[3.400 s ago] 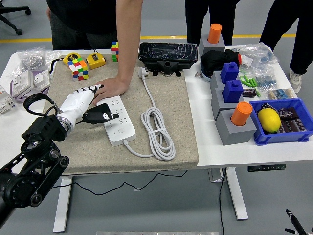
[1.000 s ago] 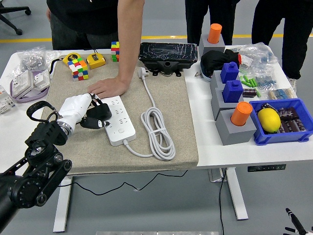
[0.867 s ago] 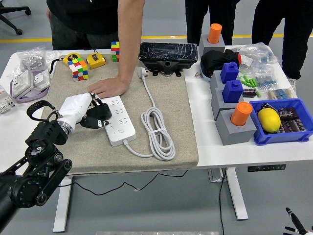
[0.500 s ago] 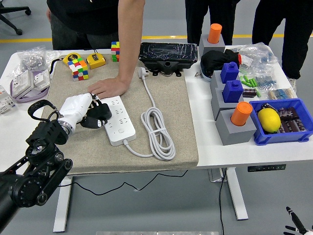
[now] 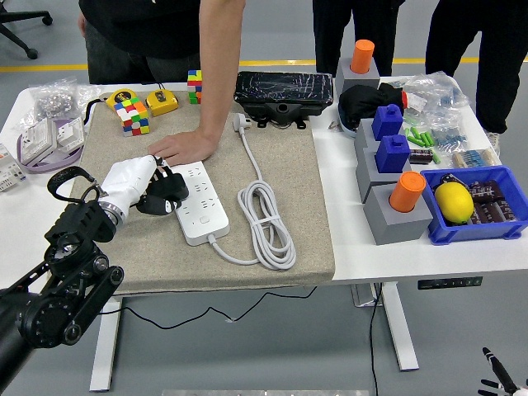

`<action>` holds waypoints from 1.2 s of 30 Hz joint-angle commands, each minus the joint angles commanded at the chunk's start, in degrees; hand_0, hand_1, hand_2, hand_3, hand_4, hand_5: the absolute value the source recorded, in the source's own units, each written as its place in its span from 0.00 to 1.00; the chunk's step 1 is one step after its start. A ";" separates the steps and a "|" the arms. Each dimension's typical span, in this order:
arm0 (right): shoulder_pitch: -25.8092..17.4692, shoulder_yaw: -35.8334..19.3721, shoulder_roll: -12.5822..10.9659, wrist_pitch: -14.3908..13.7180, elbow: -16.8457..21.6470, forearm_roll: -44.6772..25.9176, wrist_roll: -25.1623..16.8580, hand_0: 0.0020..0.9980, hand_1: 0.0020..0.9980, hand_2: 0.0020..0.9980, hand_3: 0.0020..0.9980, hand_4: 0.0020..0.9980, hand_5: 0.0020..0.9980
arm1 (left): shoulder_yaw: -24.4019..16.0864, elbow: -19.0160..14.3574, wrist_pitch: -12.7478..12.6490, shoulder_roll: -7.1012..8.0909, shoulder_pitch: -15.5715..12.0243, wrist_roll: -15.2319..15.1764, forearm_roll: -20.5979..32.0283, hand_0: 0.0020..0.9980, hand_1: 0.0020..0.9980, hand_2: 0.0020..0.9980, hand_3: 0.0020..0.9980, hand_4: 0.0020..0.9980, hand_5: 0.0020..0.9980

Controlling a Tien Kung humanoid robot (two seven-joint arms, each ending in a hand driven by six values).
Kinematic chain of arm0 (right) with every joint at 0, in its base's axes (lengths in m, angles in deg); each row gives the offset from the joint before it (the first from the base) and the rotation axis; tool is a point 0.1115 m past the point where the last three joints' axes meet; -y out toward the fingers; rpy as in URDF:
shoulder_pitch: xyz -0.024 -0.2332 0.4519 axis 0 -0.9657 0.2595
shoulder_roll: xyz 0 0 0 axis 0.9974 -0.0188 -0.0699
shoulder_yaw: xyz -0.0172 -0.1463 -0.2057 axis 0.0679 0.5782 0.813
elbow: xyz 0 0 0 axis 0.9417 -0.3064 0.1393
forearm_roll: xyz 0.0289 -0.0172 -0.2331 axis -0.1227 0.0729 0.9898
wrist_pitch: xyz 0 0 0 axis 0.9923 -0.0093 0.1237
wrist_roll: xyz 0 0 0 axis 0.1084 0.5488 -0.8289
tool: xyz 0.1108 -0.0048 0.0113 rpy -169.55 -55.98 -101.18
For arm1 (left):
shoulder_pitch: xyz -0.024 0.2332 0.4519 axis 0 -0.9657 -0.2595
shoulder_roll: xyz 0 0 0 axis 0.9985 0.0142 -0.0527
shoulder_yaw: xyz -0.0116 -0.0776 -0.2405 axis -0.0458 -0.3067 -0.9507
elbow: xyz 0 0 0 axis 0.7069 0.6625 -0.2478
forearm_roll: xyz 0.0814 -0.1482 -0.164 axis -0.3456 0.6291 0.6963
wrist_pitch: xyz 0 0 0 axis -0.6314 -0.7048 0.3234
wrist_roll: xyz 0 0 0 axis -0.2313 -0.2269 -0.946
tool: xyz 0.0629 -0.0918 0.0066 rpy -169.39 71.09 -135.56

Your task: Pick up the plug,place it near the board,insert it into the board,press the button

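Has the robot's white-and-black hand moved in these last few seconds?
Yes. The left hand curled and drew slightly toward the table's near edge beside the white power strip, which stayed put.

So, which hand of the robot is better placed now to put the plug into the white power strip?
Left. The left hand is already holding the black plug at the strip's left edge; the right hand is only just in view, far from the strip.

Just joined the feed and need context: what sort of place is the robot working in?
Probably a robotics lab or test workshop: a height-adjustable white table holds a blue parts bin, grey blocks with pegs and a power strip, while people stand watching at the far side.
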 joint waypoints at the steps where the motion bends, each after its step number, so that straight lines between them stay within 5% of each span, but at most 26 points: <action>1: -0.01 -0.03 0.00 0.00 0.00 0.01 0.01 0.78 0.73 0.71 0.73 1.00 0.94 | -0.07 -0.06 -0.06 -0.03 -0.02 0.00 0.06 0.39 0.58 0.54 0.54 0.82 0.09; 23: -0.47 0.19 0.03 -0.03 0.00 -0.15 0.16 0.78 0.73 0.71 0.73 1.00 0.94 | -0.70 -1.16 -0.14 0.33 -0.48 0.19 -0.50 0.37 0.58 0.54 0.53 0.81 0.09; 36: -0.22 0.26 0.07 -0.03 0.00 -0.33 0.11 0.78 0.73 0.71 0.74 1.00 0.94 | -3.76 -6.38 0.09 0.46 -0.42 0.73 -1.62 0.36 0.57 0.53 0.53 0.81 0.09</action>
